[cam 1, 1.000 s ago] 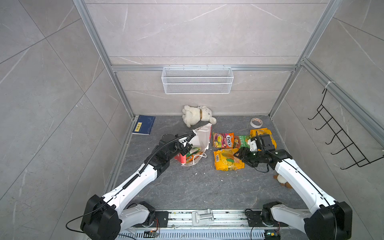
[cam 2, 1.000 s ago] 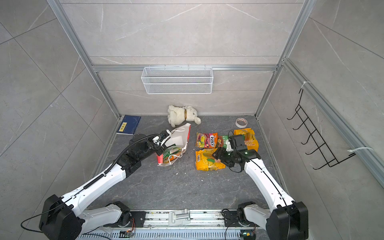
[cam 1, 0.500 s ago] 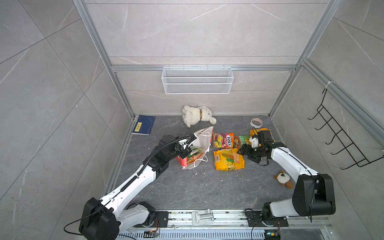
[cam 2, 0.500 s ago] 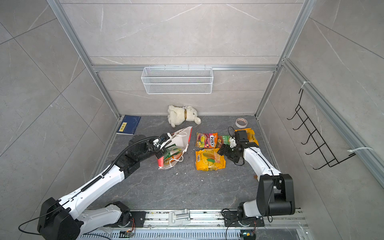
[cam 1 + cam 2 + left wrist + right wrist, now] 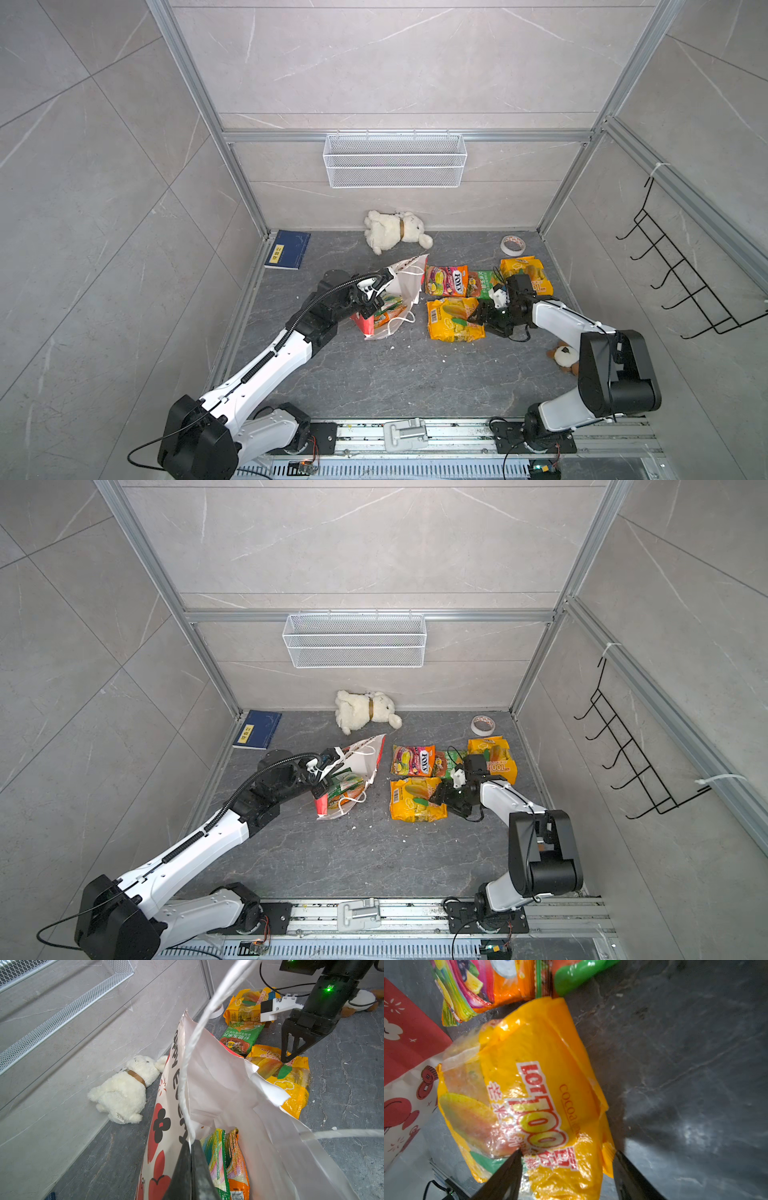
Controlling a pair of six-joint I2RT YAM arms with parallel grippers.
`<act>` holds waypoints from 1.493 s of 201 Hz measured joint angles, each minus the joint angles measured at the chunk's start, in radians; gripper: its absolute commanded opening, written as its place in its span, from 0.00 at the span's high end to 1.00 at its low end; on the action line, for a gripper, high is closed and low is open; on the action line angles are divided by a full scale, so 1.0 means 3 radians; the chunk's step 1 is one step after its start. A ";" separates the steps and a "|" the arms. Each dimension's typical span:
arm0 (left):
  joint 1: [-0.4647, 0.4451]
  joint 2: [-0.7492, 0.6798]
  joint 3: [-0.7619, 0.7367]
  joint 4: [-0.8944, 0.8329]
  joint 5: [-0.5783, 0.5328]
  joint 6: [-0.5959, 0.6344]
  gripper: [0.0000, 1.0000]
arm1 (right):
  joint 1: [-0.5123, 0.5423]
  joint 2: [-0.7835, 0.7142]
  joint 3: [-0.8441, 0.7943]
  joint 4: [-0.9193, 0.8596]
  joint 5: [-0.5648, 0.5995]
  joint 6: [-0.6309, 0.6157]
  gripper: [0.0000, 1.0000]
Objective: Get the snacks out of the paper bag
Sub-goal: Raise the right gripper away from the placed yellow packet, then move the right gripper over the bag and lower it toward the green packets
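Right claw [image 5: 484, 326] has come back from the far packets to the near yellow packet [image 5: 451, 322] since half a second ago. We see its jaws wide, one finger on the foil and the other off the packet's edge. Nothing is lifted, so we read this as the approach to a grasp.

The packet lies flat on the floor [image 5: 374, 374], long axis roughly along the claw's reach. FOX packet [image 5: 446, 280], green packet [image 5: 484, 282] and far yellow packet [image 5: 517, 266] lie flat behind it, all outside the bag.

Left claw [image 5: 190, 1144] is clamped on the bag's rim by a cord handle [image 5: 207, 1012] — we judge that keeps the mouth open. The bag slumps, mouth facing up toward the left arm. Two packets [image 5: 224, 1159] stand on edge inside — long axes down the bag's depth.
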 measured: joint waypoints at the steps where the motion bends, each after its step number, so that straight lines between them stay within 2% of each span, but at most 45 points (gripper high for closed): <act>1: 0.0000 0.0000 0.0000 0.0000 0.0000 0.0000 1.00 | 0.0003 0.0000 -0.0004 0.0003 -0.0001 0.0009 0.40; 41: 0.0000 0.0000 0.0000 0.0001 0.0000 -0.0001 1.00 | 0.0148 0.0039 -0.0043 0.0189 -0.0067 0.0237 0.43; 78: 0.0000 -0.0001 0.0000 -0.0001 -0.0001 0.0000 1.00 | 0.0161 0.0043 -0.0050 0.0282 -0.0037 0.0378 0.39; 113: 0.0000 -0.0031 0.0000 -0.0019 0.0033 0.0004 1.00 | 0.0161 -0.0272 0.0097 0.0052 0.0103 0.0360 0.38; 128: 0.0000 -0.0041 0.0000 -0.0034 0.0085 0.0015 1.00 | 0.0170 -0.0483 0.0276 -0.0039 0.0139 0.0320 0.43; 141: 0.0000 -0.0047 0.0000 -0.0057 0.0120 0.0025 1.00 | 0.0225 -0.0674 0.0418 -0.0056 0.0148 0.0244 0.54; 148: 0.0000 -0.0052 0.0000 -0.0078 0.0153 0.0029 1.00 | 0.0308 -0.0791 0.0496 -0.0048 0.0142 0.0177 0.60; 162: 0.0000 -0.0058 0.0005 -0.0135 0.0207 0.0046 1.00 | 0.0542 -0.0993 0.0599 0.0041 0.0071 0.0048 0.83; 199: 0.0000 -0.0094 0.0036 -0.0256 0.0329 0.0064 1.00 | 0.1197 -0.1391 0.0568 0.0514 -0.0131 -0.0334 1.00; 225: 0.0000 -0.0126 0.0037 -0.0308 0.0390 0.0064 1.00 | 0.1741 -0.1578 0.0395 0.0834 -0.0099 -0.0744 1.00; 243: 0.0000 -0.0136 0.0038 -0.0337 0.0421 0.0064 1.00 | 0.1998 -0.1539 0.0373 0.0949 -0.0038 -0.0983 1.00; 282: 0.0001 -0.0139 0.0076 -0.0412 0.0467 0.0064 1.00 | 0.2590 -0.1160 0.0374 0.1054 0.0501 -0.1493 1.00; 300: 0.0000 -0.0139 0.0084 -0.0418 0.0498 0.0061 1.00 | 0.2731 -0.0959 0.0354 0.1124 0.0730 -0.1600 1.00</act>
